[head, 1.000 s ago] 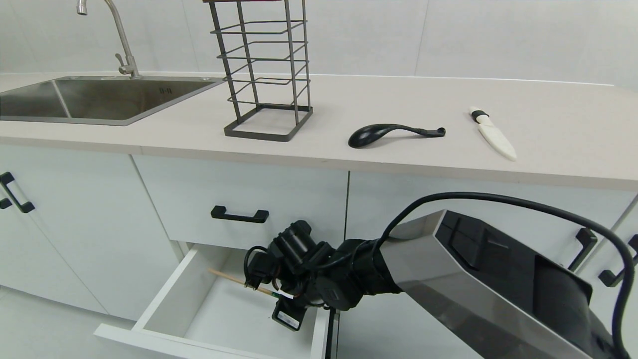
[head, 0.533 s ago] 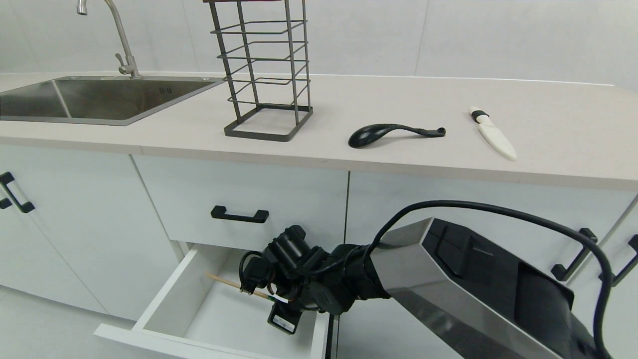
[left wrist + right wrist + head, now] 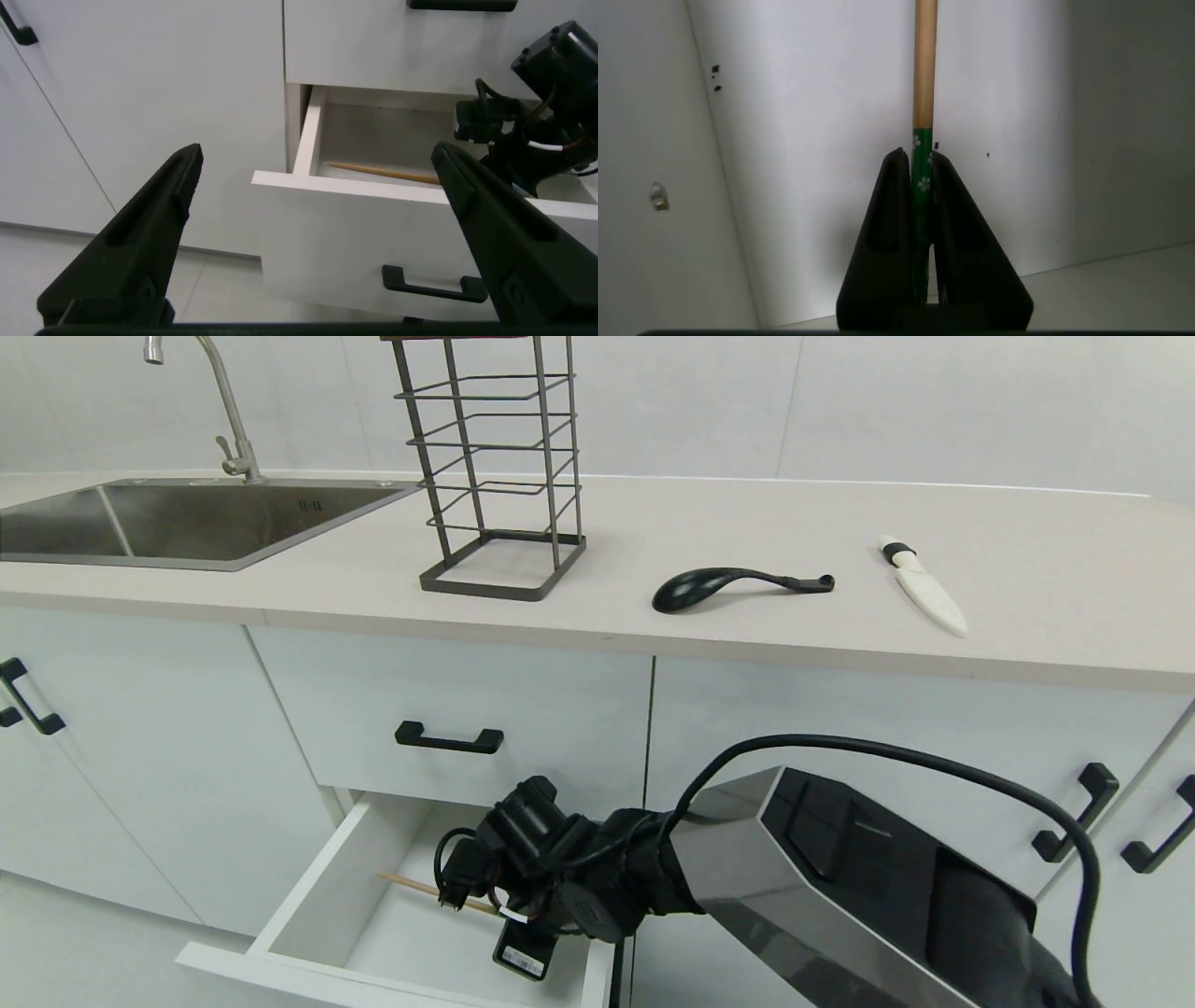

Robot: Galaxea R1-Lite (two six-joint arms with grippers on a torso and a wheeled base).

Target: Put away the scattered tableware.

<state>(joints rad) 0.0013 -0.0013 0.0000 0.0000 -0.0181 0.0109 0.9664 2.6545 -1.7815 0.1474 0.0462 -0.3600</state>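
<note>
The right gripper (image 3: 504, 907) is down inside the open drawer (image 3: 308, 882), below the closed drawer with the black handle (image 3: 448, 739). Its two fingers are pressed together on a wooden chopstick (image 3: 420, 888). In the right wrist view, the black fingers (image 3: 895, 201) clamp the green-painted end of the chopstick (image 3: 924, 65), with almost no gap on either side of the stick. The plain wooden length runs straight out beyond the fingertips over the white drawer floor. Whether the far tip touches that floor cannot be told. In the head view the chopstick points away from the gripper toward the drawer's left wall and lies at a shallow slant within the drawer's walls. The left gripper (image 3: 316, 154) is in front of the cabinet, facing the drawer's near corner. Its fingers (image 3: 173, 219) are spread wide apart, holding nothing and touching nothing. Between them the left wrist view shows the drawer's front panel (image 3: 374, 238), the chopstick (image 3: 383, 172) just above its edge, and the right gripper (image 3: 514, 154) at the stick's end. On the countertop (image 3: 700, 523) above, a black spoon (image 3: 695, 588) lies on its side with its bowl toward the wire rack (image 3: 495, 467). A white knife with a black band (image 3: 922, 586) lies well apart to the spoon's right. The wire rack stands between the spoon and the sink (image 3: 140, 555), and both utensils lie on the counter untouched by either gripper.
</note>
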